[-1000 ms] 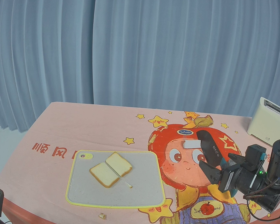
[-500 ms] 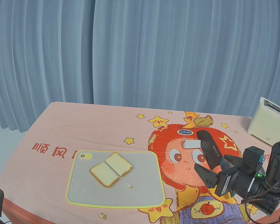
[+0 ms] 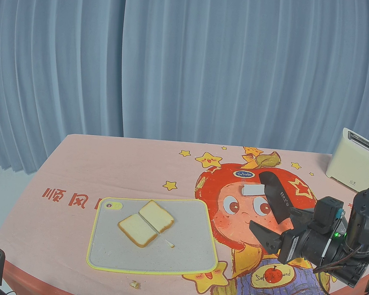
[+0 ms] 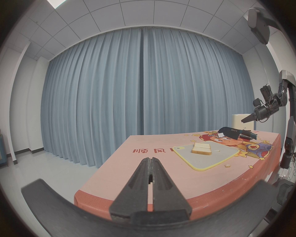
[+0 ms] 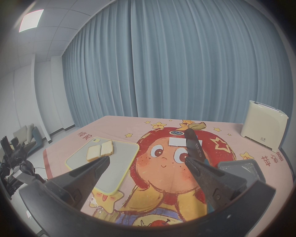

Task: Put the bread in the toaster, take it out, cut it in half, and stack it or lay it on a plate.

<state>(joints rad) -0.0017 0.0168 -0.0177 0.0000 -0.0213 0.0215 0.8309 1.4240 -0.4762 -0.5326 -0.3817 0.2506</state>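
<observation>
Now: bread halves point(image 3: 140, 228) cut on board point(image 3: 173, 261); right gripper point(image 5: 146, 159) jaws released, left gripper point(image 4: 150, 160) jaws clenched. We advise low approach, gentle crust pinch.

2 bread halves point(image 3: 137, 229) on board point(image 3: 174, 257); knife point(image 3: 276, 197), toaster point(image 3: 356, 160) to R.

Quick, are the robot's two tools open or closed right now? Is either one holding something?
Left tool: closed, holding nothing.
Right tool: open, holding nothing.
</observation>
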